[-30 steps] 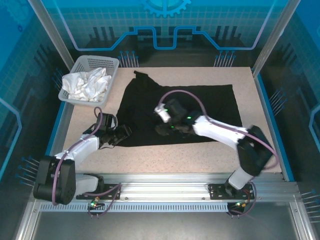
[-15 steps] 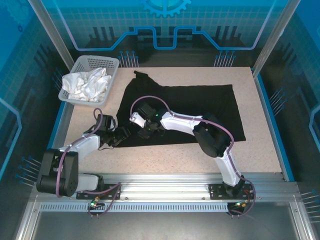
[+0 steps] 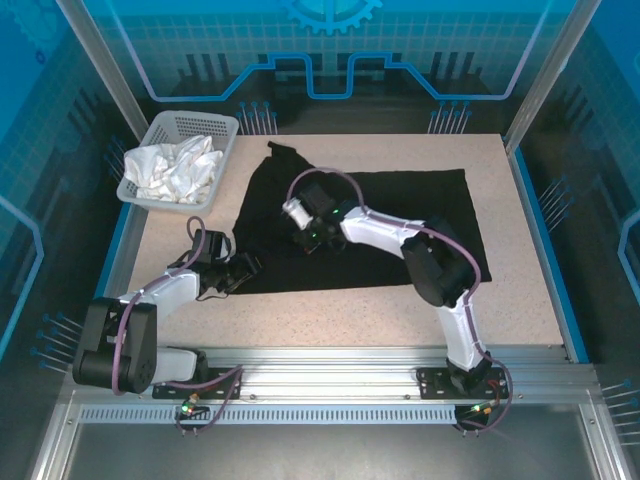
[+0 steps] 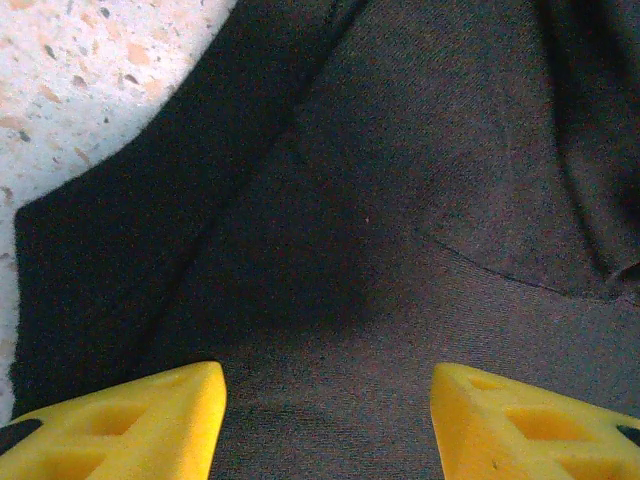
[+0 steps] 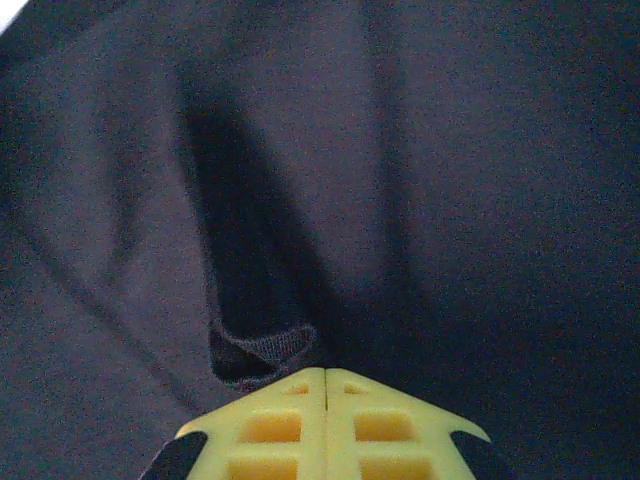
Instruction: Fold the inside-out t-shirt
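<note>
One t-shirt (image 3: 430, 205), one basket (image 3: 200, 117), one cloth (image 3: 175, 165)

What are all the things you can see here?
Black soft fabric t-shirt: one, black, spread mid-table.
Grey plastic mesh basket: one, grey, table's far left corner.
Crumpled white cloth: one, white, in the basket.
Speckled table: one, beige, under everything.
Left arm: one, white and black, near left.
Right arm: one, white and black, over the shirt.
Left gripper: one, yellow, open over the shirt's near left edge.
Right gripper: one, yellow, shut at a raised shirt fold.
</note>
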Robot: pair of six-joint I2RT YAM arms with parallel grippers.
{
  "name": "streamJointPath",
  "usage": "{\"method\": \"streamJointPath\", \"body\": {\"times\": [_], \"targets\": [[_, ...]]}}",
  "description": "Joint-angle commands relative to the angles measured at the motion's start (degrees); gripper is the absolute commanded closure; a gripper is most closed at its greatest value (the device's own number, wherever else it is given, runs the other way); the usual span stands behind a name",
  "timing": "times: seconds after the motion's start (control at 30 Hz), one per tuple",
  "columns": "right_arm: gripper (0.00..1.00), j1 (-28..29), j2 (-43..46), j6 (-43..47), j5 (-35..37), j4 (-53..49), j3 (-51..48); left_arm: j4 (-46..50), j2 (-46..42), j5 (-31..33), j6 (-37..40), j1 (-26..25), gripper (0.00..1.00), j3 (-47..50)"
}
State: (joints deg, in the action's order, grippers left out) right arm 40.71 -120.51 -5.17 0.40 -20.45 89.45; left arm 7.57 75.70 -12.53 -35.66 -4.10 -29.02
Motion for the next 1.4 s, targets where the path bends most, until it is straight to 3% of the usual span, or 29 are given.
{"method": "streamJointPath", "body": {"times": [0.0, 0.07, 0.13, 0.2, 0.5, 0.7, 1.37], "targets": [[0.98, -7.53, 1.67, -15.73, -0.46, 2.15, -0.98, 1.12, 0.32, -0.03, 1.55, 0.76, 0.41, 1.66], [0.88, -11.06, -0.08, -20.49, -2.32, 1.83, -0.56, 1.25, 0.37, 0.39, 1.82, 0.76, 0.41, 1.6], [0.68, -13.77, -1.81, -22.93, -5.94, 1.57, 0.35, 1.48, 0.41, 0.56, 2.01, 0.76, 0.4, 1.58], [0.61, -15.31, -1.66, -23.19, -8.27, 1.91, -0.16, 1.65, 0.41, 0.6, 2.17, 0.76, 0.4, 1.4], [0.58, -15.46, 9.03, -15.22, -7.84, -1.07, -7.55, 0.59, -1.98, 0.52, 1.15, 0.67, 0.39, -0.43], [0.57, -14.35, 14.8, -15.02, -6.7, 0.43, -15.93, -2.05, -1.14, 0.92, -0.08, -1.29, 0.38, -6.18], [0.56, -15.02, 17.33, -14.2, -8.23, 2.34, -20.43, -3.71, 28.46, -0.44, 1.69, -3.9, 0.39, -30.06]]}}
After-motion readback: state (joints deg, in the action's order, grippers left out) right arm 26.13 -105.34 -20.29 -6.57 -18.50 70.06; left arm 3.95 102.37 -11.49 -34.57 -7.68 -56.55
